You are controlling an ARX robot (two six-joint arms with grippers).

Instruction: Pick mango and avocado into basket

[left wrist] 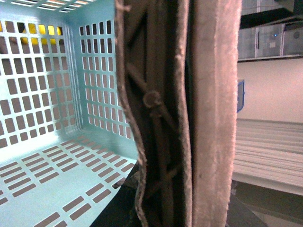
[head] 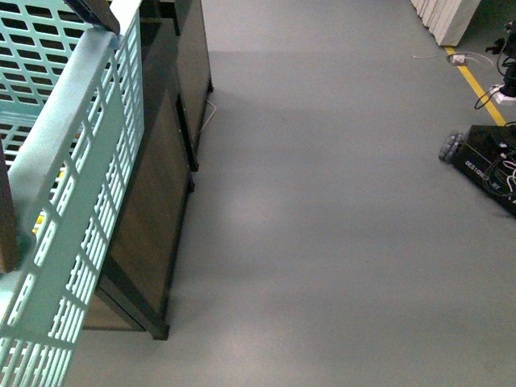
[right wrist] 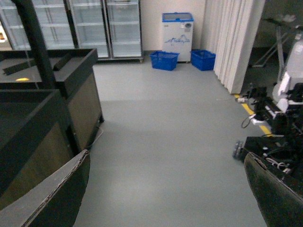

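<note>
The light teal basket (head: pixel 72 161) fills the left edge of the front view, lifted and tilted. The left wrist view looks into its slotted inside (left wrist: pixel 52 142), which holds nothing that I can see. My left gripper (left wrist: pixel 182 189) is shut on the basket's brown handle (left wrist: pixel 156 118), which carries a zip tie. A yellow shape (left wrist: pixel 41 30) shows through the far wall's slots; I cannot tell what it is. The mango and the avocado are out of view. My right gripper (right wrist: pixel 165 198) is open and empty over the bare floor, its fingers (right wrist: pixel 52 198) wide apart.
A dark display stand (head: pixel 165 185) stands left of the grey floor and shows in the right wrist view (right wrist: pixel 52 99). A black wheeled machine (head: pixel 488 161) with cables is at right by a yellow floor line (head: pixel 484 97). Blue baskets (right wrist: pixel 164 60) and fridges (right wrist: pixel 104 28) stand far back.
</note>
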